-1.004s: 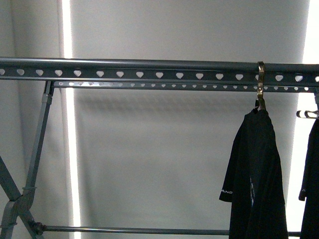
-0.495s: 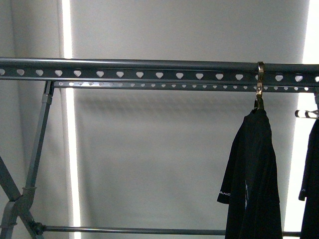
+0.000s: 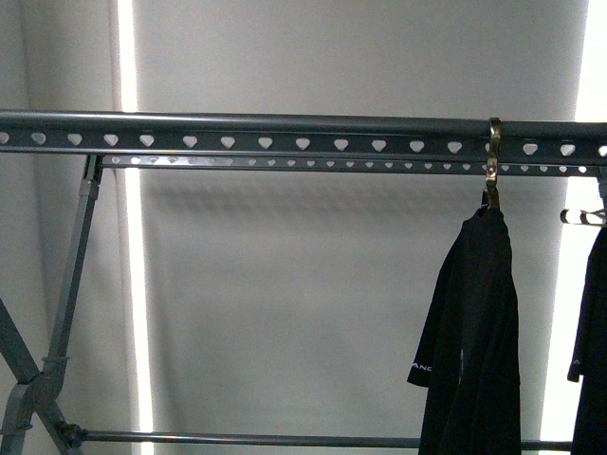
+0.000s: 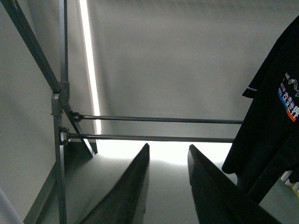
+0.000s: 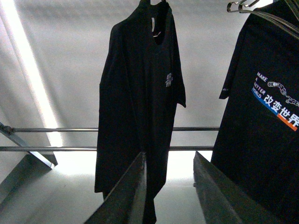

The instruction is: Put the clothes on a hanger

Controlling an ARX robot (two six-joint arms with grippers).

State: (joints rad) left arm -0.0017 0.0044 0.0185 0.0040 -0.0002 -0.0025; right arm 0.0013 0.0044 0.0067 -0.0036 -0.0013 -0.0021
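1. The left pincer (image 4: 168, 186) is spread apart and grasps nothing; in its wrist view the two dark fingers (image 4: 126, 191) point up toward the lower crossbars (image 4: 154, 129) of the rack, with bare gap between them.
2. The right pincer (image 5: 169, 191) is likewise released and empty; its fingers frame the hem of the black short-sleeved T-shirt (image 5: 140, 102), which hangs just beyond their tips without visibly touching them.
3. In the front view neither arm shows. That T-shirt (image 3: 474, 332) hangs at about 4 o'clock from a brass-coloured hook (image 3: 494, 161) looped over the large dark grey metal clothes rack (image 3: 285, 133), on its long top rail punched with heart-shaped holes.
4. Judged from this, the hanging step looks done or nearly so. Doing it well now means drawing both open pincers straight away from the cloth, so no finger snags the hem or sleeve and drags the hook along the rail.
5. A second black T-shirt (image 5: 266, 107), printed with "MAKE A BETTER WORLD" and a blue-and-orange stripe, hangs at 3 o'clock on its own wire hanger (image 5: 243, 5), near the first; the left wrist view shows such a print on the first too (image 4: 289, 98).
6. That neighbouring shirt crowds the right arm's path most; the slanted leg (image 3: 71, 275) at 9 o'clock stands well apart. A grey wall with a bright vertical strip (image 3: 128, 275) lies behind.
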